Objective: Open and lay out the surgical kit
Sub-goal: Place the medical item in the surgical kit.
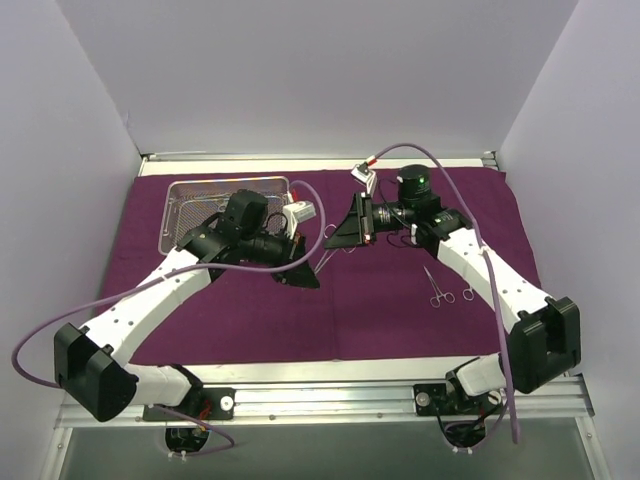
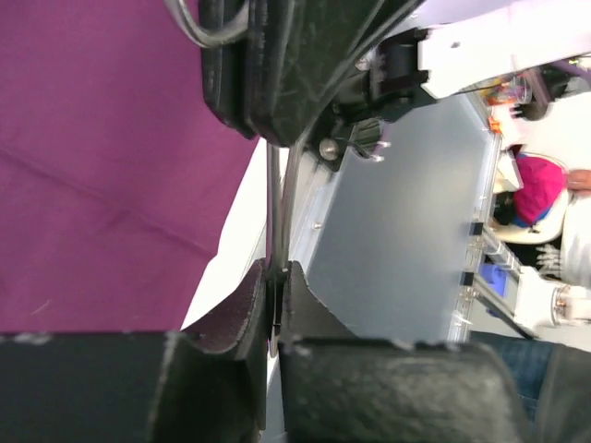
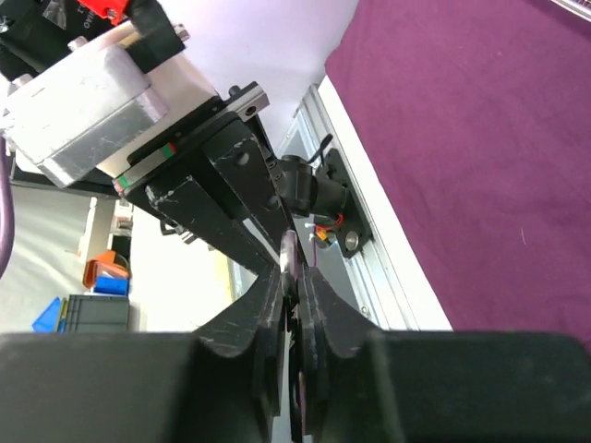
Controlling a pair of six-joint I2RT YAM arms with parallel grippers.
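Top external view: purple wrap point(image 1: 250, 325) is spread open, wire-mesh tray point(image 1: 178, 192) set far left, instruments laid right; another instrument point(image 2: 277, 212) is clamped by left gripper point(image 2: 274, 305) and right gripper point(image 3: 294, 277).

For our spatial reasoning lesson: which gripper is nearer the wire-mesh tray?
Left. The left gripper hangs just off the tray's near-right corner; the right gripper is farther right, past it.

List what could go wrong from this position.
1. The left gripper and the right gripper both pinch one slim instrument above the purple cloth; uneven pulling may twist or bend it.
2. Each holds only thin steel, so it may slip and drop when one lets go.
3. The two grippers sit very near each other and may collide.
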